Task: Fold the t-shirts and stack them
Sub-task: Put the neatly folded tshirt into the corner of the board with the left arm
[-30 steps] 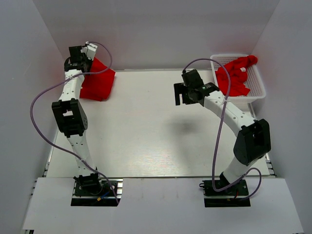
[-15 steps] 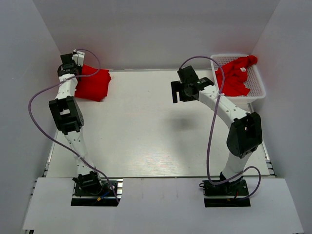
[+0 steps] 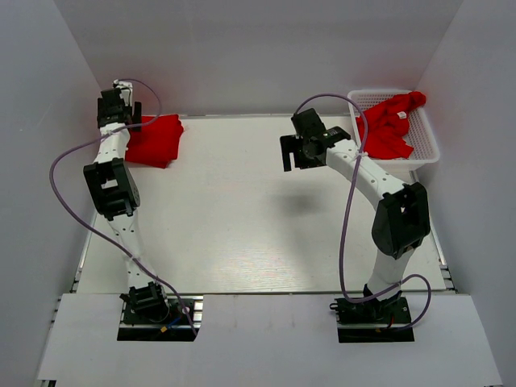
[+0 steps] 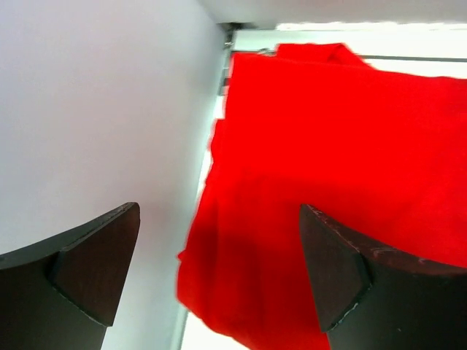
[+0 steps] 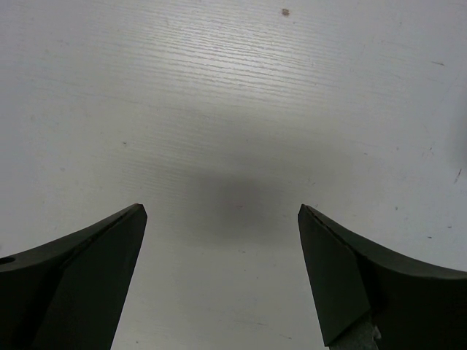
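A folded red t-shirt lies flat in the table's far left corner, against the left wall; the left wrist view shows it spread below the fingers. My left gripper hovers over the shirt's left edge by the wall, open, with nothing between its fingers. More red t-shirts lie crumpled in the white basket at the far right. My right gripper hangs open above bare table left of the basket, holding nothing.
White walls close in the table on the left, back and right. The basket stands against the right wall. A purple cable loops off each arm. The tabletop between the arms is bare white board.
My left gripper has swung to the far left corner and opened, letting go of the folded shirt, which now lies flat. My right gripper has barely moved.
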Motion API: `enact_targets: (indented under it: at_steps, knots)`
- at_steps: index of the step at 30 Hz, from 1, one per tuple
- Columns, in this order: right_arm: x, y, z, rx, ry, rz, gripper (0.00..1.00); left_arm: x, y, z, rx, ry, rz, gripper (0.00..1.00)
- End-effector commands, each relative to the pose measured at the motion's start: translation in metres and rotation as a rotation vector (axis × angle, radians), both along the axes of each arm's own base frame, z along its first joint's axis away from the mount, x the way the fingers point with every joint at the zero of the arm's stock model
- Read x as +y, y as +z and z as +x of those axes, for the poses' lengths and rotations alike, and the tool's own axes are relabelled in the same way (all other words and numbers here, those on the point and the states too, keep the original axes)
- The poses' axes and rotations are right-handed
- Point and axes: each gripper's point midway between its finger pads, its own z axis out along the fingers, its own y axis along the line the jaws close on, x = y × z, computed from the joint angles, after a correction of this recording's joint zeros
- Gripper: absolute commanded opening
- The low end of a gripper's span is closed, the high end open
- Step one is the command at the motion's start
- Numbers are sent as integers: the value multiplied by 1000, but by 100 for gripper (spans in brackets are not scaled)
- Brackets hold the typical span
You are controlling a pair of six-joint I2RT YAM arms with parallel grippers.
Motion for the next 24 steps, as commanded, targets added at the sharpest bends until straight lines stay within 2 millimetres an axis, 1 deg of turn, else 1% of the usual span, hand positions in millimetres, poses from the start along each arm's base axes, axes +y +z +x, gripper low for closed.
enact_targets:
  at_steps: [1, 2, 3, 4, 5, 6, 7, 8, 9, 10, 11, 12, 13, 14, 15, 16, 17, 18, 19, 21, 22, 23, 24]
  knots:
    - [4, 23, -2, -33, 20, 44, 90, -31, 87, 6, -164, -87, -49, 100]
    - [4, 27, -6, -42, 23, 46, 90, -37, 91, 5, -172, -101, -79, 100]
    - [5, 28, -7, -37, 29, 58, 90, -42, 90, 3, -168, -115, -103, 100]
    - [7, 27, -9, -33, 35, 61, 90, -50, 96, -4, -168, -137, -133, 100]
    - [4, 32, -12, -42, 29, 69, 90, -51, 101, -7, -177, -132, -143, 100]
    - [4, 36, -11, -57, 26, 81, 90, -62, 102, -11, -173, -141, -173, 100]
    - [1, 35, -12, -54, 6, 85, 90, -74, 101, -17, -145, -150, -201, 100]
    - [3, 42, -13, -73, -1, 108, 90, -78, 107, -23, -141, -152, -223, 100]
    - [1, 42, -16, -75, -9, 114, 90, -93, 105, -24, -130, -166, -268, 100]
    - [-1, 43, -19, -77, -30, 132, 90, -115, 100, -32, -86, -187, -315, 100]
    - [-1, 35, -24, -54, -35, 139, 90, -129, 99, -34, -67, -206, -347, 100]
    - [-4, 37, -31, -57, -43, 150, 90, -145, 93, -37, -51, -198, -411, 100]
    - [-4, 37, -31, -58, -71, 176, 90, -170, 83, -45, 5, -203, -452, 100]
    - [-6, 35, -34, -57, -88, 180, 90, -186, 72, -54, 40, -204, -504, 100]
    - [-15, 29, -45, -47, -113, 175, 90, -203, 79, -61, 30, -196, -568, 100]
    - [-17, 29, -47, -51, -133, 189, 90, -230, 79, -69, 48, -227, -599, 100]
    - [-20, 27, -50, -51, -142, 192, 90, -245, 65, -82, 88, -229, -616, 100]
    - [-32, 21, -61, -54, -169, 188, 90, -254, 86, -96, 50, -209, -620, 100]
    - [-38, 21, -63, -65, -197, 188, 90, -282, 74, -115, 99, -237, -621, 100]
    - [-57, 15, -79, -76, -243, 181, 90, -311, 80, -142, 106, -271, -635, 100]
    - [-63, 2, -87, -55, -257, 170, 90, -325, 82, -156, 99, -278, -646, 100]
    - [-67, 9, -91, -77, -265, 193, 90, -349, 78, -187, 101, -316, -639, 100]
    - [-68, 1, -99, -54, -260, 196, 90, -358, 72, -204, 117, -322, -645, 100]
